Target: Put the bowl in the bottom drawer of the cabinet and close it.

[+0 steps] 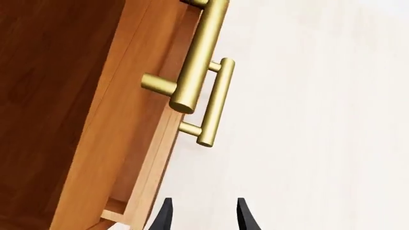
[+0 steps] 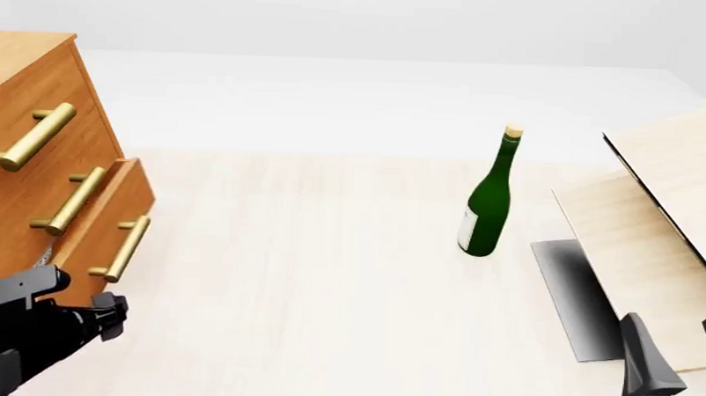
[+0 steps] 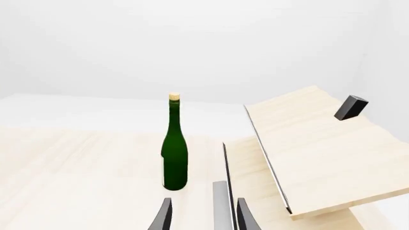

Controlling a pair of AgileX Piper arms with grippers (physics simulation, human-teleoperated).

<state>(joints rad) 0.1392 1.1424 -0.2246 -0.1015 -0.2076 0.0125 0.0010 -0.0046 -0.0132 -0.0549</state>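
Orange-brown cabinet (image 2: 20, 142) with brass handles, green bottle (image 2: 489, 207), seemingly pale wood panel (image 2: 668, 253).

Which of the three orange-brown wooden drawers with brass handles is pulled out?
The bottom drawer of the cabinet: its front stands out from the cabinet face, while the two upper drawers sit flush.

Simulated tabletop, not a real room

A plain white table (image 2: 326, 276) sits under a blank white backdrop, bearing only a cabinet (image 2: 26, 143), a green bottle (image 2: 488, 207) and tilted wood panels (image 2: 669, 227), all with smooth, rendered surfaces.
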